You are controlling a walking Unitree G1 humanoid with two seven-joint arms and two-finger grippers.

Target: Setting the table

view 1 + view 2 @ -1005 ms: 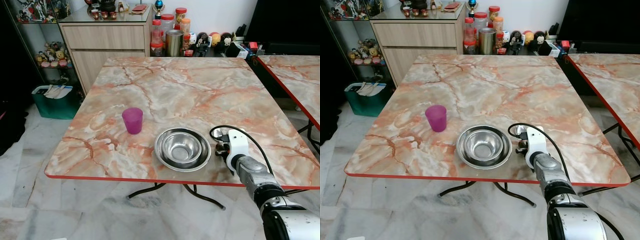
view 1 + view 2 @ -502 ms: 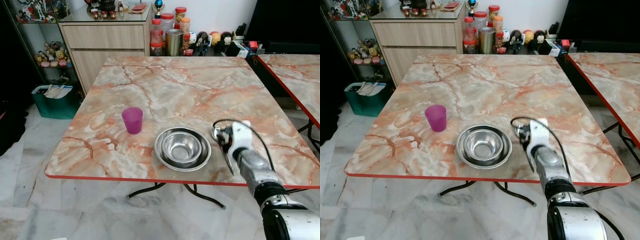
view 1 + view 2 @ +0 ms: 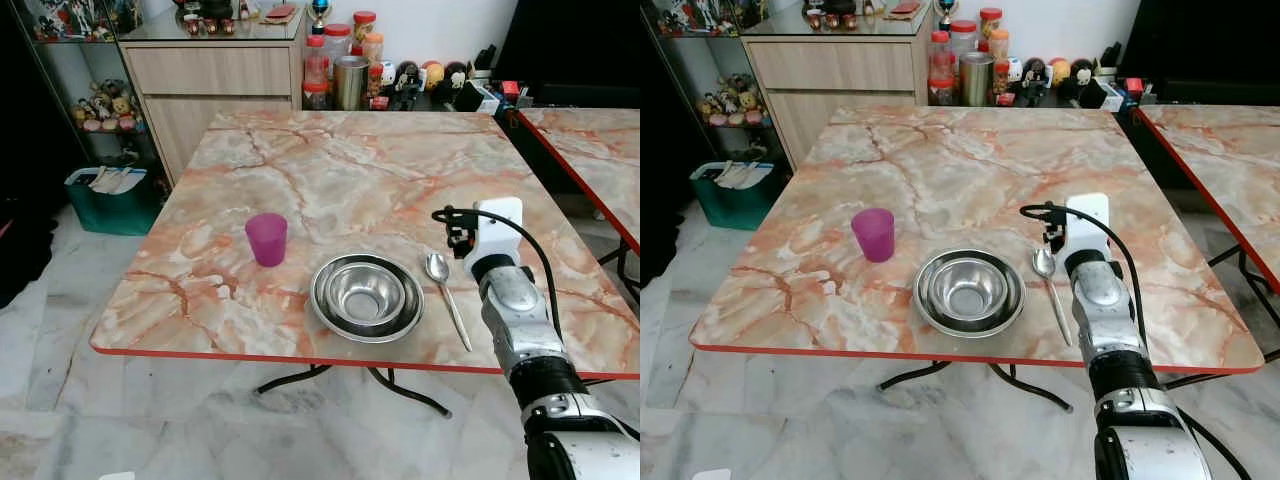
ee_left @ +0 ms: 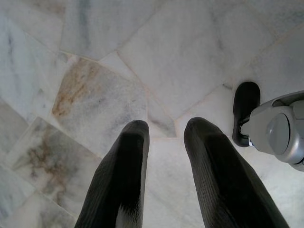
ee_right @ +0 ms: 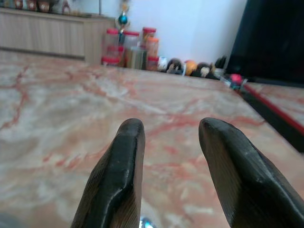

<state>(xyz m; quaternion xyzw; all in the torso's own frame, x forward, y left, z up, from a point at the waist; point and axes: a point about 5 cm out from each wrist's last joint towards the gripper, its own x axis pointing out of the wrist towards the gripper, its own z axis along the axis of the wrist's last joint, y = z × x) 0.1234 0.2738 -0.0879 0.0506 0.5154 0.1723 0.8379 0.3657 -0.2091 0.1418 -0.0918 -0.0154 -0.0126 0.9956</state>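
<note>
A marble table (image 3: pixel 330 170) carries a purple cup (image 3: pixel 266 238), a steel bowl (image 3: pixel 367 296) nested in a steel plate, and a steel spoon (image 3: pixel 447 297). The spoon lies flat just right of the bowl, handle toward the front edge. My right arm (image 3: pixel 497 235) hovers above the spoon's far end, a little off the table. In the right wrist view my right gripper (image 5: pixel 171 126) is open and holds nothing, with the spoon's bowl (image 5: pixel 145 222) just below it. My left gripper (image 4: pixel 166 126) hangs open over the marble floor, beside my foot (image 4: pixel 275 133).
Behind the table, a wooden cabinet (image 3: pixel 215 75) stands next to jars, a metal canister (image 3: pixel 348 84) and small toys. A second marble table (image 3: pixel 590 150) is close on the right. On the floor at the left stands a green bin (image 3: pixel 108 200). A red strip (image 3: pixel 300 360) edges the near table.
My right arm has risen from low beside the bowl. The spoon it carried now lies free on the table to the right of the bowl.
</note>
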